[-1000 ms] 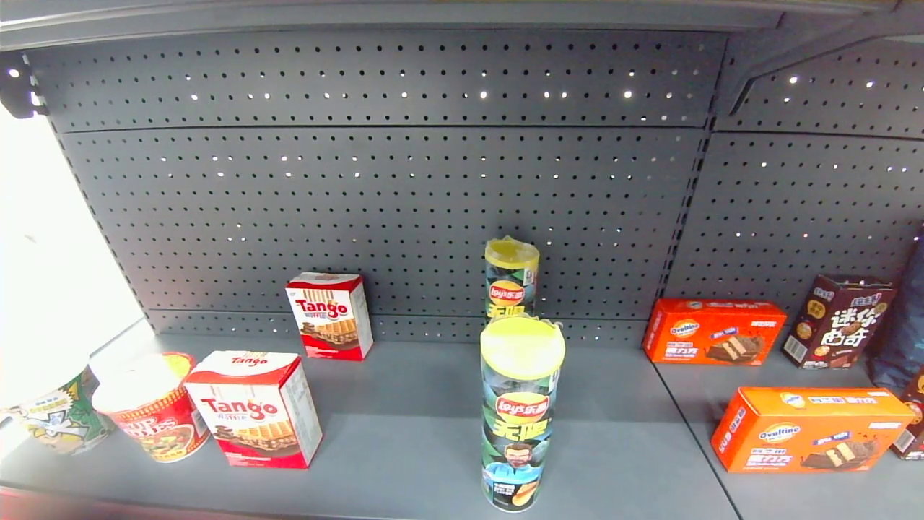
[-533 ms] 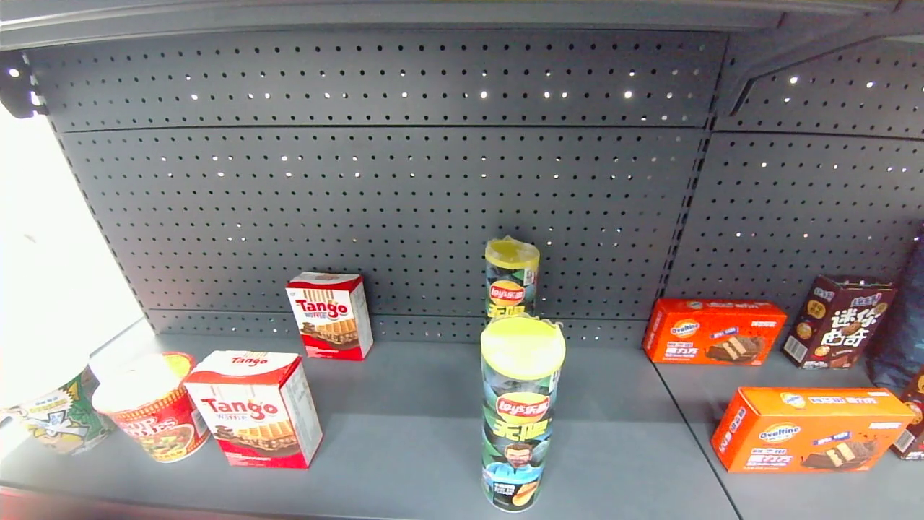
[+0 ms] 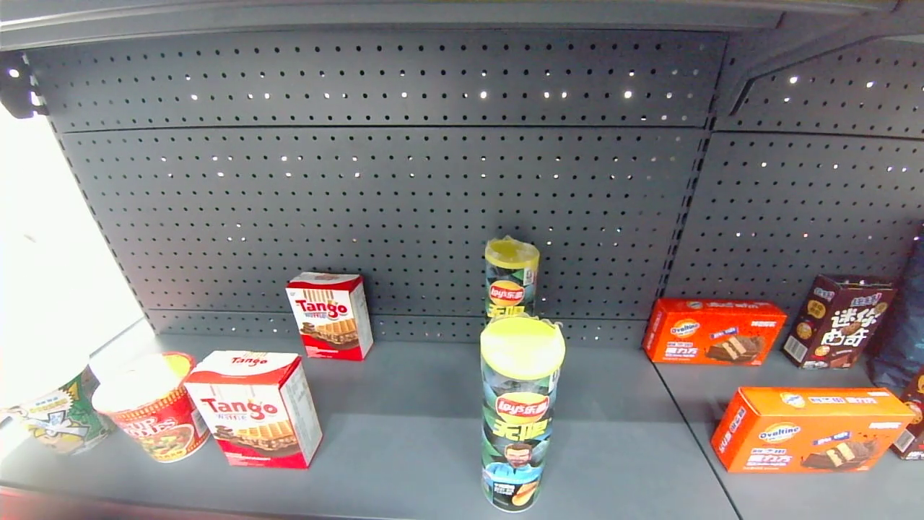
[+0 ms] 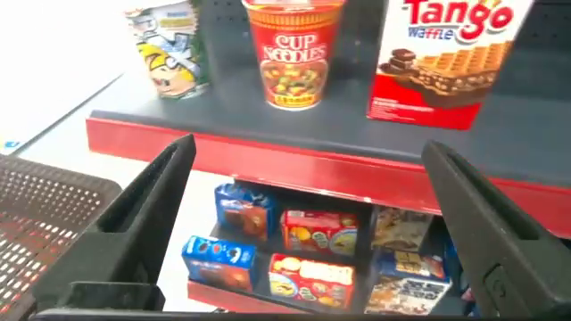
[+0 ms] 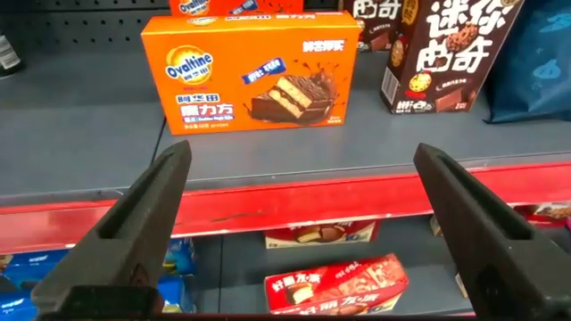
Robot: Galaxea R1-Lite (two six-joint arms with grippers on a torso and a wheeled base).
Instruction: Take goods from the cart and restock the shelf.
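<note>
Shelf [image 3: 404,404] carries a front chip can [image 3: 521,412] upright near its front edge, a rear chip can [image 3: 511,278] against its back panel, and wafer boxes [image 3: 254,408] and noodle cups [image 3: 151,408] toward its left end. My left claw [image 4: 308,152] and my right claw [image 5: 303,152] both gape wide, empty, facing the shelf's red front edge

Perforated grey back panel [image 3: 375,202], white floor [image 4: 40,94]

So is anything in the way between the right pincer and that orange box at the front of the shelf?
Nothing visible. The open right pincer faces the orange cardboard box directly; only bare grey metal shelf and its red front edge lie between them.
</note>
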